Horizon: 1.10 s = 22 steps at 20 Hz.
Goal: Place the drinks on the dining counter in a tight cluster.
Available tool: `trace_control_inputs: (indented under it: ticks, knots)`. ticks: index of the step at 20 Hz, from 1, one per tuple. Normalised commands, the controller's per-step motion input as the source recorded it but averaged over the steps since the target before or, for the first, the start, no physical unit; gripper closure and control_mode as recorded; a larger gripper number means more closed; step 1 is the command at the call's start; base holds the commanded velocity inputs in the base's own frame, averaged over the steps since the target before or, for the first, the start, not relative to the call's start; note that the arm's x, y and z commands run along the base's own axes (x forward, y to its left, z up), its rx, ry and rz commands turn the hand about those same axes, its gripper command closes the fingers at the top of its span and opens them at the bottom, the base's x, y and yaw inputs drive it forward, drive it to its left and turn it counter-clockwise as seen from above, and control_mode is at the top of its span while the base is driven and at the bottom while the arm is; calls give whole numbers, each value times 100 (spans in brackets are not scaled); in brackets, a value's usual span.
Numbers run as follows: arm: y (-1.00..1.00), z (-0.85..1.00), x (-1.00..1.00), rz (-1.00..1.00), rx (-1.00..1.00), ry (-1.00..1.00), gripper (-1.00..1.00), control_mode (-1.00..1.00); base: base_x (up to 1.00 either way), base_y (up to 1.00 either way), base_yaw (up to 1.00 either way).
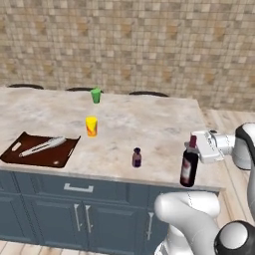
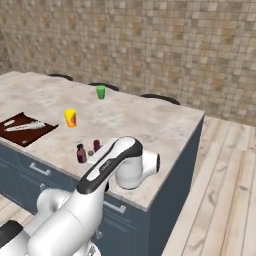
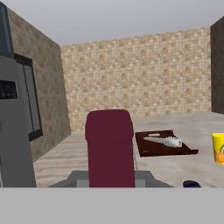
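Presently: tiny maroon dark-capped bottle (image 1: 137, 157), upright, mid-front of beige marble table (image 1: 149, 124), left of claw. Tall dark red wine bottle (image 1: 189, 167), upright near table's right front edge; claw (image 1: 195, 146) clamped on its neck, seemingly from the right.

Room: tan small-tile mosaic wall (image 1: 149, 45) behind; pale wood-plank floor (image 2: 225, 190) to the right. Three dark chair backs (image 1: 148, 93) along the far counter edge. Tall grey appliance (image 3: 15, 127) against the side wall. Even, shadowless light.
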Motion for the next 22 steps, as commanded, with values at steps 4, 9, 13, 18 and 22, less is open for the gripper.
trace_control_inputs:
  ticks: [4, 9, 13, 18, 22]
  knots:
    - [0, 0, 0, 0, 0, 0, 100, 100, 51, 21, -5]
    - [0, 0, 0, 0, 0, 0, 100, 100, 19, 10, -4]
    - [0, 0, 0, 0, 0, 0, 100, 100, 0, 0, 0]
    - [0, 0, 0, 0, 0, 0, 100, 100, 2, 3, 2]
    - [27, 6, 27, 7, 0, -15, 100, -100, 0, 0, 0]
